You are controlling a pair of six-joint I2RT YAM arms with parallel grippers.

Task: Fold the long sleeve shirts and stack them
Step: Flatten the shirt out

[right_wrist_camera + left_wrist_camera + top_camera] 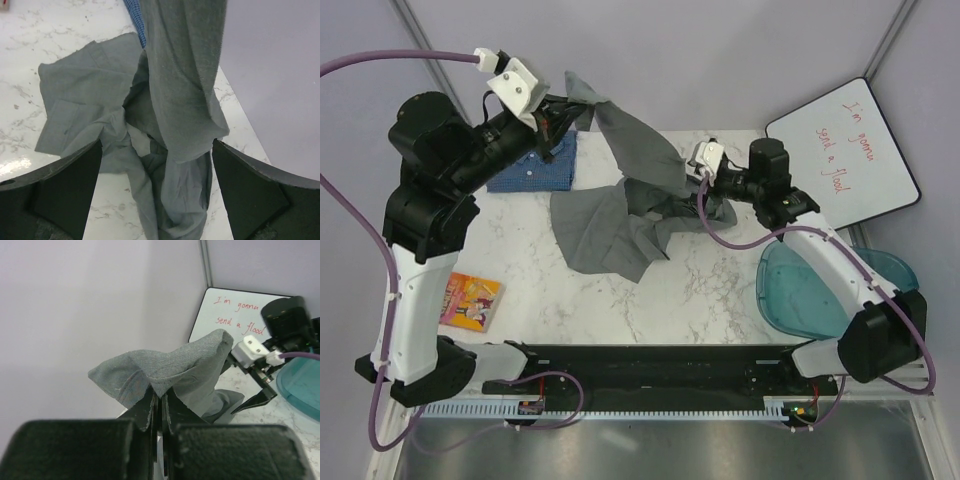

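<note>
Hanging grey shirt (620, 215) to untangle | we are clamping left gripper (161, 401) on it | right gripper (157, 165) spread wide around drape

Raised left hand (160, 402) pinched closed (right hand (156, 146) spread wide).

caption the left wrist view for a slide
Left jaws shut on a raised fold of the grey shirt, whiteboard and right arm behind

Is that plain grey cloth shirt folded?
No: the plain grey cloth shirt lies crumpled on the marble table, one end pinched in the left tool.
</note>
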